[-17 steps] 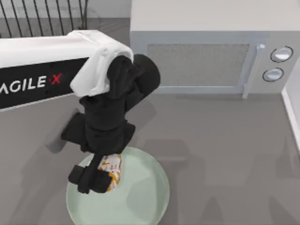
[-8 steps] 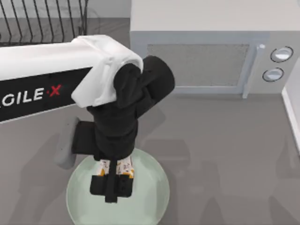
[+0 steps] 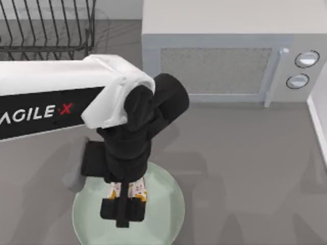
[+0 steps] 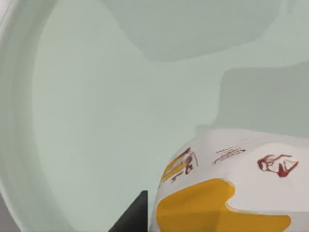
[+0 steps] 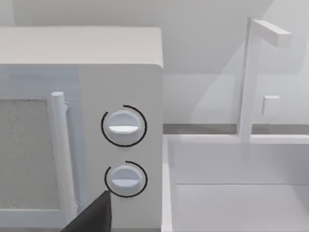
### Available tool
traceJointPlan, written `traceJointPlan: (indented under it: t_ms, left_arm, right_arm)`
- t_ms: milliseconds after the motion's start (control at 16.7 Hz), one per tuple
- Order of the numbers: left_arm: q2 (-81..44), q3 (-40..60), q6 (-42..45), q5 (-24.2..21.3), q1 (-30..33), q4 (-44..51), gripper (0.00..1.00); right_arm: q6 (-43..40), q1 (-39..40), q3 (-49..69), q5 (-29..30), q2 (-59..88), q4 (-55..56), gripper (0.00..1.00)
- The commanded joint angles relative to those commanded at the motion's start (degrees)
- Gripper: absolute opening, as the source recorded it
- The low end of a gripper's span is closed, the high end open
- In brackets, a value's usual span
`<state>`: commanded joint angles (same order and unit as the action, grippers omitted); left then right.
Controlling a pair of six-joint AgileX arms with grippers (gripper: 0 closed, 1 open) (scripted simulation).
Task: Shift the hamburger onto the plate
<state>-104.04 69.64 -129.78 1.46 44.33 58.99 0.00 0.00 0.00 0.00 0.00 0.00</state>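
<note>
The pale mint-green plate (image 3: pixel 163 206) lies at the front of the table, left of centre. My left gripper (image 3: pixel 125 201) hangs over its middle, shut on the hamburger (image 3: pixel 135 189), a small white-wrapped lump with orange patches. In the left wrist view the hamburger (image 4: pixel 227 188) sits close above the plate's glossy floor (image 4: pixel 96 96), with one black fingertip (image 4: pixel 133 218) beside it. I cannot tell whether the wrapper touches the plate. A dark bit of my right gripper (image 5: pixel 91 217) shows in the right wrist view, parked facing the microwave.
A white microwave (image 3: pixel 219 56) stands at the back, its two knobs (image 5: pixel 124 126) towards the right. A black wire dish rack (image 3: pixel 46 25) is at the back left. A white basin (image 5: pixel 236 188) with an upright post (image 5: pixel 248 77) borders the right side.
My left arm has swung to the right and carried the hamburger from the plate's left part to over its middle. In the last half second it moved very little.
</note>
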Motion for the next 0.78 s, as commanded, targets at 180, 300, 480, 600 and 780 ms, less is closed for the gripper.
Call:
traceJointPlan:
  t_ms: [180, 300, 480, 600, 780]
  left_arm:
    - [-1.12, -3.04, -0.04, 0.04, 0.03, -4.17, 0.00]
    - [-1.30, -3.32, -0.10, 0.06, 0.05, -4.46, 0.00]
    - [-1.30, -3.32, -0.10, 0.06, 0.05, -4.46, 0.08]
    - [-1.30, -3.32, -0.10, 0.06, 0.05, -4.46, 0.23]
    - [-1.30, -3.32, -0.10, 0.06, 0.05, -4.46, 0.45]
  right_arm:
    - [0.00, 0.00, 0.00, 0.00, 0.00, 0.00, 1.00]
    - [0.00, 0.00, 0.00, 0.00, 0.00, 0.00, 1.00]
    - [0.00, 0.00, 0.00, 0.00, 0.00, 0.00, 1.00]
    - [0.00, 0.00, 0.00, 0.00, 0.00, 0.00, 1.00]
    - [0.00, 0.00, 0.00, 0.00, 0.00, 0.00, 1.00]
